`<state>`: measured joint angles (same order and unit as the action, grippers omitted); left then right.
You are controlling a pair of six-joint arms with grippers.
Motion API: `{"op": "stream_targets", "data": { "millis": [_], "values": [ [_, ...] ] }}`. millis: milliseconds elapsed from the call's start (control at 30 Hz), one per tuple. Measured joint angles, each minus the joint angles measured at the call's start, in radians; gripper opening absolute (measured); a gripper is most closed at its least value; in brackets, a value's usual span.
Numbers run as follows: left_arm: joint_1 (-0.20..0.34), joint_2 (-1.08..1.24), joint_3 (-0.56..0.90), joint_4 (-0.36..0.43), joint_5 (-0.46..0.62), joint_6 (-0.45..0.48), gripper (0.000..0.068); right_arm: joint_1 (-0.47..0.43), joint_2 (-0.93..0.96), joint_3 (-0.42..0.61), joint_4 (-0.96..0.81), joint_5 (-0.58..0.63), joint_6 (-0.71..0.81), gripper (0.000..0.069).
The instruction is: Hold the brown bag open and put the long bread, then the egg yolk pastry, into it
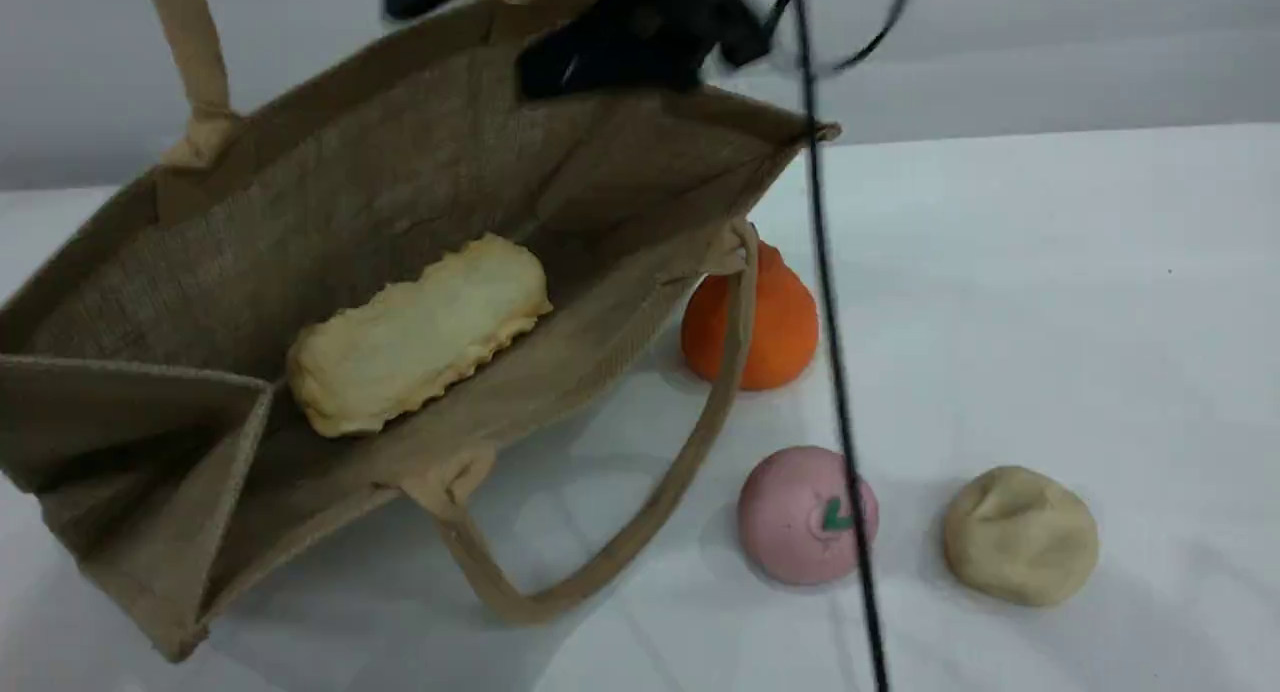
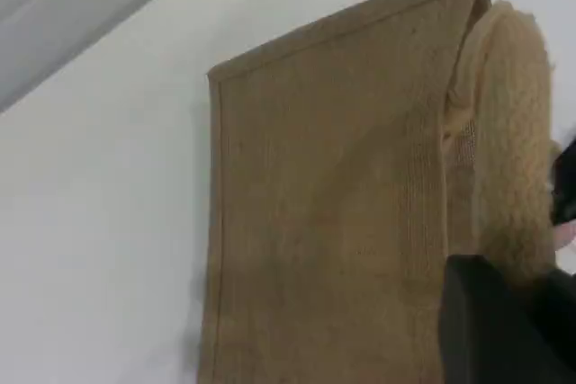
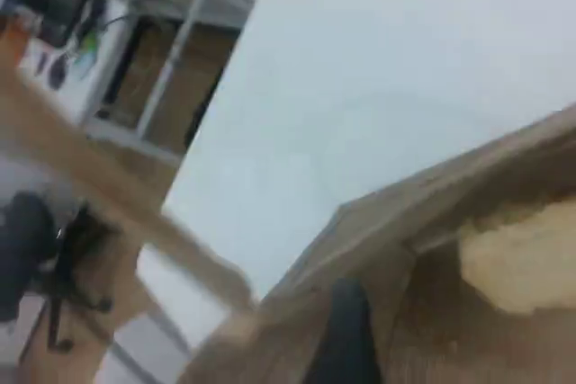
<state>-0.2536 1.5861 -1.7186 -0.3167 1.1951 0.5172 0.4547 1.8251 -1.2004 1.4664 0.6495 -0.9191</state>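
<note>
The long bread (image 1: 420, 334) lies inside the brown bag (image 1: 300, 212) just below the right pincer (image 1: 620, 57) — its jaws apart — while the left pincer (image 2: 504, 321), clamped on the bag's upper handle, holds it open; next, the right must reach well away for the egg yolk pastry (image 1: 1020, 534) on the table (image 1: 1050, 302).

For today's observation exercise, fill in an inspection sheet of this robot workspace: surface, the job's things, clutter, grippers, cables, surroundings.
Surface: white table, bare apart from the items below.
Job's things: brown bag tipped, mouth open; long bread lying inside it, pale side up; egg yolk pastry on the table, outside the bag.
Clutter: orange pear-shaped item beside the bag's lower handle; pink ball left of the pastry.
Grippers: left gripper shut at the bag's upper handle; right gripper open above the bag's rim.
Cables: black cable hanging across the scene view.
Surroundings: blurred room furniture in the right wrist view.
</note>
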Motion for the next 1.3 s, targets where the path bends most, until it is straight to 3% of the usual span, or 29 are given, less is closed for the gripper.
{"op": "stream_targets", "data": {
  "millis": [200,300,433,567,767,900,1300],
  "values": [
    [0.000,0.000,0.000,0.002,0.009,0.000,0.0091,-0.149,-0.117,0.008,-0.406,0.198,0.236,0.0495],
    [0.000,0.000,0.000,0.002,0.028,0.000,0.0091,-0.179,-0.120,0.051,-0.635,0.255,0.390,0.0468],
    [0.000,0.000,0.000,0.002,0.027,0.000,0.0091,-0.176,-0.119,0.154,-0.886,0.239,0.568,0.0454],
    [0.000,-0.001,0.000,0.000,0.027,0.000,0.0091,-0.176,-0.119,0.278,-1.052,0.089,0.640,0.0451],
    [0.000,-0.001,0.000,0.000,0.027,0.000,0.0091,-0.176,-0.113,0.405,-1.098,-0.128,0.657,0.0450],
    [0.000,-0.001,0.000,-0.001,0.027,-0.001,0.0091,-0.176,-0.078,0.416,-1.071,-0.239,0.657,0.0450],
    [0.000,-0.001,0.000,-0.001,0.026,-0.003,0.0091,-0.176,0.150,0.415,-1.048,-0.340,0.656,0.0449]
  ]
}}
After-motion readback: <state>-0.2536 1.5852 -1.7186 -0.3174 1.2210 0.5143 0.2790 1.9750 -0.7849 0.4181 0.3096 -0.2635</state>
